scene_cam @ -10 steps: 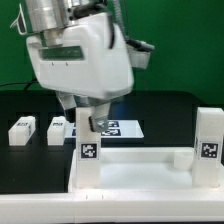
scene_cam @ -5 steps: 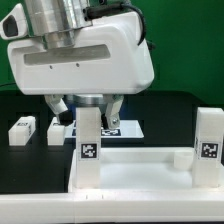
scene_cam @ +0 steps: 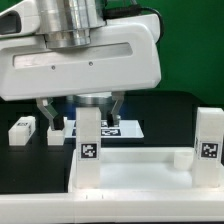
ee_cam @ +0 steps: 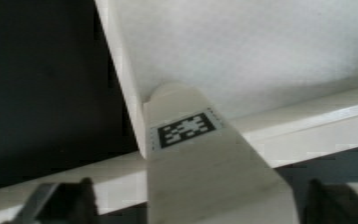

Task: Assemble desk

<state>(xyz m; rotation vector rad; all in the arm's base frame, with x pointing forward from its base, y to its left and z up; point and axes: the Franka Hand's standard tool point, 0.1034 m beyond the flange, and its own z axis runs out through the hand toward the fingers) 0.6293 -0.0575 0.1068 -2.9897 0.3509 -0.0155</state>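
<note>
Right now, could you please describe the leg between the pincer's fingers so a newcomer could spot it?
Find the wide white desk top in the exterior view's foreground; a tagged leg stands upright at each end. Yours is the leg at that view's left, its top straddled by the open pincer. The right-hand leg stands uncovered, and two loose legs lie flat on the table.

light: bright, even; shadows soft
glare: your arm housing [scene_cam: 80, 65] nearly washes out
focus: your wrist view is soft; leg [ee_cam: 202, 165] blurred close up
</note>
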